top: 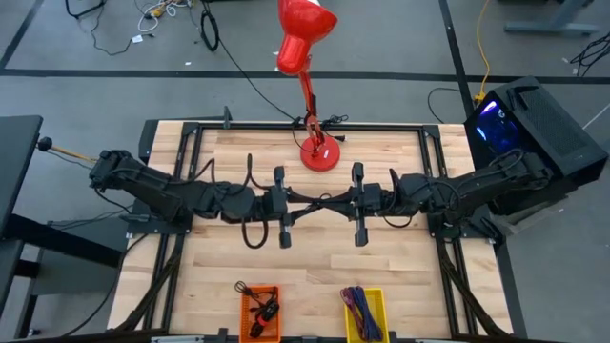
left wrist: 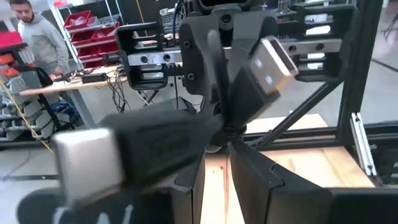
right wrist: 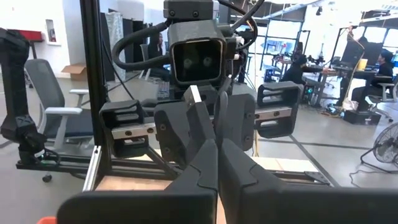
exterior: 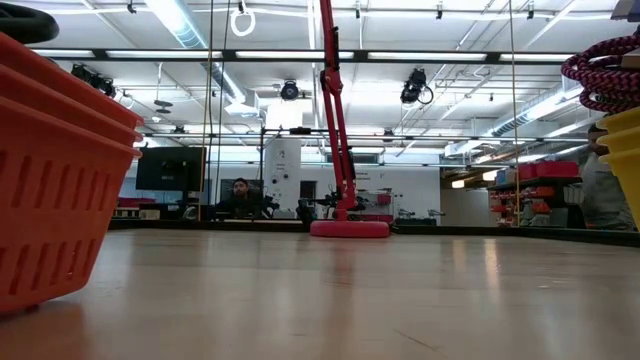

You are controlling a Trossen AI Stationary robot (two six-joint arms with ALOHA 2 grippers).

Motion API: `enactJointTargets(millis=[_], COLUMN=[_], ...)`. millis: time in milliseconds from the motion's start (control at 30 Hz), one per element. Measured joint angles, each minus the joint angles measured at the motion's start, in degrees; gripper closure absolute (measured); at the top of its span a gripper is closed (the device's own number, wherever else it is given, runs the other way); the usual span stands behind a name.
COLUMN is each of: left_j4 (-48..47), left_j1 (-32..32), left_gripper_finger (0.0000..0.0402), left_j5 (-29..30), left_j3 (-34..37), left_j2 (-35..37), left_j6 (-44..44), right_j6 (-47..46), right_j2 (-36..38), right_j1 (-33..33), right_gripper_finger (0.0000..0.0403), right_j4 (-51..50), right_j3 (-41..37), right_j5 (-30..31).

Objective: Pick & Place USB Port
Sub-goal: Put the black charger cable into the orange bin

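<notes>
A short black USB cable [top: 320,202] with silver plugs on its ends hangs in the air between my two grippers over the middle of the table. In the left wrist view one plug [left wrist: 273,62] points away and the other [left wrist: 84,165] sits close to the camera. In the right wrist view one silver plug [right wrist: 194,95] sticks up behind my fingers. My left gripper [top: 291,205] and right gripper [top: 351,203] face each other fingertip to fingertip, only the right one shut on the cable. Neither shows in the low view. My left gripper is part open at the black cable's middle [left wrist: 231,127], coming level from the table's left. The cable is lifted clear of the table, its plug ends sticking out to either side. My right gripper pinches the cable between its two fingers [right wrist: 239,168], coming level from the table's right, tip to tip with the left gripper. The fingers hide the exact spot. The plug [right wrist: 194,95] rises just beyond them, clear of the table.
A red desk lamp stands on its base [top: 318,154] at the table's far edge, just behind the grippers. An orange basket [top: 259,312] and a yellow basket [top: 363,312], both with cables in them, sit at the near edge. People are in the room beyond.
</notes>
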State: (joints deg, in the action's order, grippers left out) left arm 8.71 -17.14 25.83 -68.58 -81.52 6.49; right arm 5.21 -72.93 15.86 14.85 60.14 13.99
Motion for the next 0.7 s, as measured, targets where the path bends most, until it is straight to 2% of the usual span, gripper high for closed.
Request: enactJointTargets(millis=[167, 400, 600, 700], left_j4=[-0.37, 0.45, 1.36, 1.46], left_j1=[-0.38, -0.34, -0.21, -0.23], left_gripper_finger=[0.0321, 0.0321, 0.0321, 0.0321], left_j5=[3.01, 2.45, -3.88, -4.36], left_j3=[0.0, -0.01, 0.0, 0.0], left_j2=[0.0, 0.0, 0.02, 0.02], left_j6=[3.66, 4.73, 3.03, 2.37], right_j6=[-0.13, -0.15, -0.02, 0.0], right_j2=[0.0, 0.0, 0.02, 0.02], right_j1=[-0.02, -0.02, 0.09, 0.09], right_gripper_finger=[0.0403, 0.0403, 0.0403, 0.0403], right_j4=[0.01, 0.03, 0.22, 0.39], right_j3=[0.0, 0.0, 0.0, 0.02], right_j5=[0.1, 0.13, -0.6, -0.51])
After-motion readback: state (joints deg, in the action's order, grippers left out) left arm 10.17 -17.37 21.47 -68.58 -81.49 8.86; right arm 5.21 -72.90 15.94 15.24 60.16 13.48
